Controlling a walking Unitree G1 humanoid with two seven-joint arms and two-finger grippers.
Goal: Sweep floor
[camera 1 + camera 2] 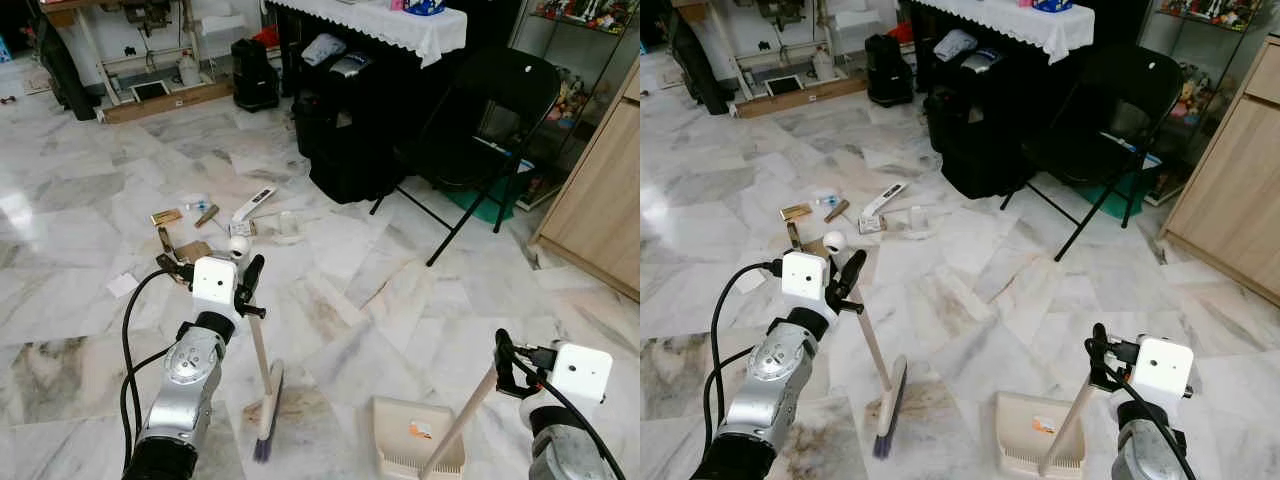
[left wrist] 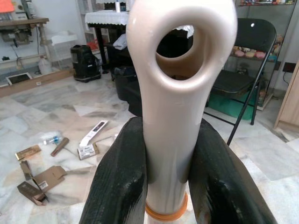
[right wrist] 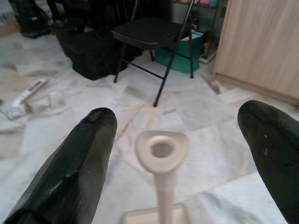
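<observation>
White-grey marble floor (image 1: 90, 210) fills most of the scene, with a black folding chair (image 1: 490, 110) standing at the robot's right front, next to a black cabinet with a white lace cloth (image 1: 385, 25) on top and black bags (image 1: 345, 130) piled at its base; a pale wood cabinet (image 1: 600, 190) sits at the far right. Left arm reaches forward, left gripper (image 1: 247, 285) clenched on the upper end of the beige broom handle (image 2: 175, 116), fingers (image 2: 121, 182) pressing it from both sides just below the hanging hole. Broom (image 1: 266, 400) slants down, bristle head on the floor just in front of the robot, left of centre. Beige dustpan (image 1: 415, 440) sits on the floor to the right of the broom head, apart from it, its long handle (image 3: 161, 158) leaning up toward the right gripper (image 1: 500, 355). Right gripper's fingers (image 3: 77, 168) are spread wide either side of the handle tip, not touching it. Litter scattered ahead of the broom: cardboard boxes (image 1: 185, 250), a white flat pack (image 1: 255, 200), a small bottle (image 1: 195, 199), a paper scrap (image 1: 122, 285).
</observation>
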